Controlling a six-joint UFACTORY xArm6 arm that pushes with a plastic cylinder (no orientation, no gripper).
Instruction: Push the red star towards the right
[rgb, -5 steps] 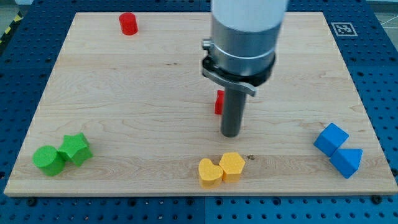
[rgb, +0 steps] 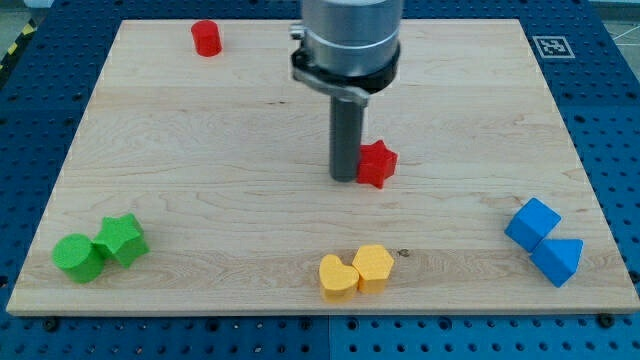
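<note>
We are resting my tip (rgb: 346, 177), the lower end of the straight dark rod, on the pale wooden board (rgb: 200, 160), touching or just beside the view's left edge of the small red star-shaped block (rgb: 377, 163). The rod is carrying no jaws, so it is holding nothing; it is only standing against the block.

The star is sitting near the board's middle, slightly toward the view's right, lying flat with its points clearly showing and bare wood all around it.

We are judging the contact as the main risk. The tip seems to be meeting the star low on its left side, close to a notch between points, so a push that is not running through its centre could be spinning it or letting it slip off toward the view's top or bottom instead of travelling right.

Farther along, the blue cube-like block (rgb: 531, 222) and the blue wedge-shaped block (rgb: 558, 260) are lying near the view's right edge, lower than the star's line, so a drifting push could be steering it toward them.
</note>
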